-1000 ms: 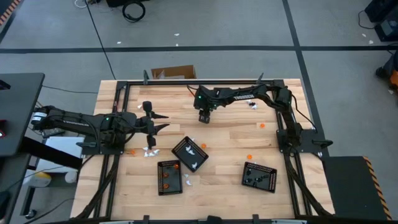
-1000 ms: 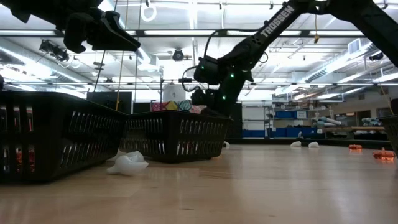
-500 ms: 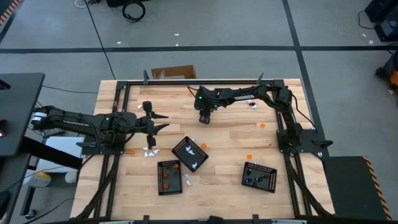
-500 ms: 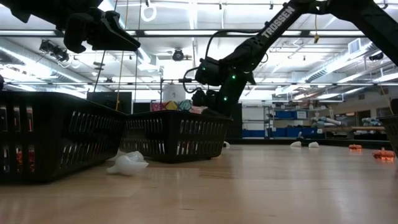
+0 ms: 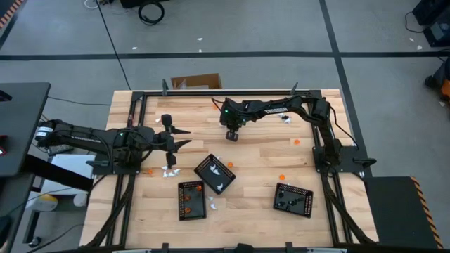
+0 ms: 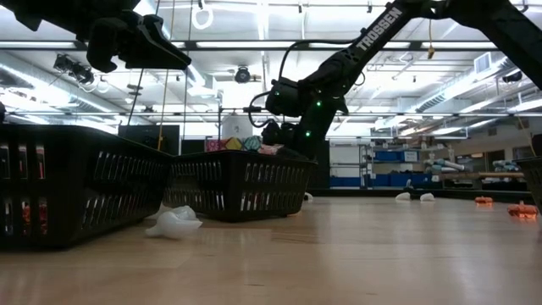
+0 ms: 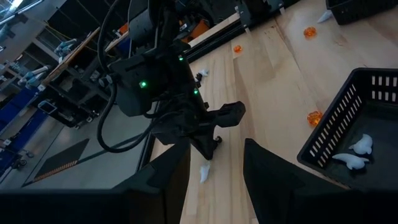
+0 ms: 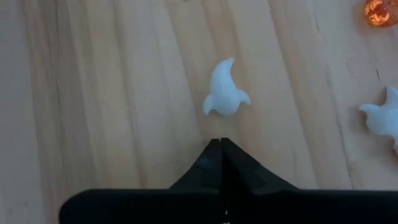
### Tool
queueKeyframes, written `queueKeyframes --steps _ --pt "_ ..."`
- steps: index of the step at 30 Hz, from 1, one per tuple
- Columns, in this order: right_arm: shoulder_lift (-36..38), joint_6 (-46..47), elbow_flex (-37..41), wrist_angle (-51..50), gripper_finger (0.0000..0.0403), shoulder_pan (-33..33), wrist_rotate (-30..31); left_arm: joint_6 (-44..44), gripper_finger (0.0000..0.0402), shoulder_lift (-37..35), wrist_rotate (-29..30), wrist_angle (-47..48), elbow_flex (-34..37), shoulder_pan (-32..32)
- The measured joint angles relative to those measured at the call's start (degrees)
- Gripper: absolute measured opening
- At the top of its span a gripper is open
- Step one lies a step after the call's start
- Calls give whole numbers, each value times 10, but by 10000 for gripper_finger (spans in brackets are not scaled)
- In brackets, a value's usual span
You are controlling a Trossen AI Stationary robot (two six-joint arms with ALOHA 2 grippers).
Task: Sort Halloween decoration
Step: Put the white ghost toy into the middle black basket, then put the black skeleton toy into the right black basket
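Note:
The Halloween decoration is small orange, white and black pieces, some loose on the wooden table and some in three black trays. In the right wrist view a white ghost piece point(image 8: 224, 93) lies flat on the wood just beyond my right gripper point(image 8: 221, 146), which is shut, and a strip of bare wood shows between its tips and the piece. From above, that gripper point(image 5: 230, 135) points down at the table's far middle. My left gripper point(image 5: 179, 137) hangs open over the table's left side with nothing between its fingers point(image 7: 168, 180).
One tray point(image 5: 214, 173) holds white pieces, one point(image 5: 191, 199) orange and one point(image 5: 293, 199) black. Loose orange pieces point(image 5: 296, 141) point(image 5: 282, 176) point(image 5: 149, 171) and white ones point(image 5: 169, 171) point(image 5: 211, 205) lie about. Another white piece point(image 8: 380, 118) and an orange one point(image 8: 377, 11) lie near the ghost.
My right gripper has shut where it stands, low over the table's far middle, without moving sideways.

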State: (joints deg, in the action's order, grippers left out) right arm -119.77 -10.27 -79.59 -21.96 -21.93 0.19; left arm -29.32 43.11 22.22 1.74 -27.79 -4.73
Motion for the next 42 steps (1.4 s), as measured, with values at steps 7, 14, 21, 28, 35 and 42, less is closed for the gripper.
queueKeyframes --steps 7,14,21,28,35,42 --pt "5 -13 -6 -13 27 3 5 0 155 0 0 0 0 0" --pt "9 -14 -42 6 114 16 0 0 155 0 0 -3 0 0" --pt "8 66 -44 24 181 10 -8 0 155 0 0 -3 0 0" --pt "10 78 -44 -45 182 17 -29 2 155 0 0 -8 0 0" --pt "38 116 -44 -122 183 -3 11 2 155 0 0 -9 0 0" --pt "25 118 -12 -94 189 -2 2 3 155 0 0 -7 0 0"
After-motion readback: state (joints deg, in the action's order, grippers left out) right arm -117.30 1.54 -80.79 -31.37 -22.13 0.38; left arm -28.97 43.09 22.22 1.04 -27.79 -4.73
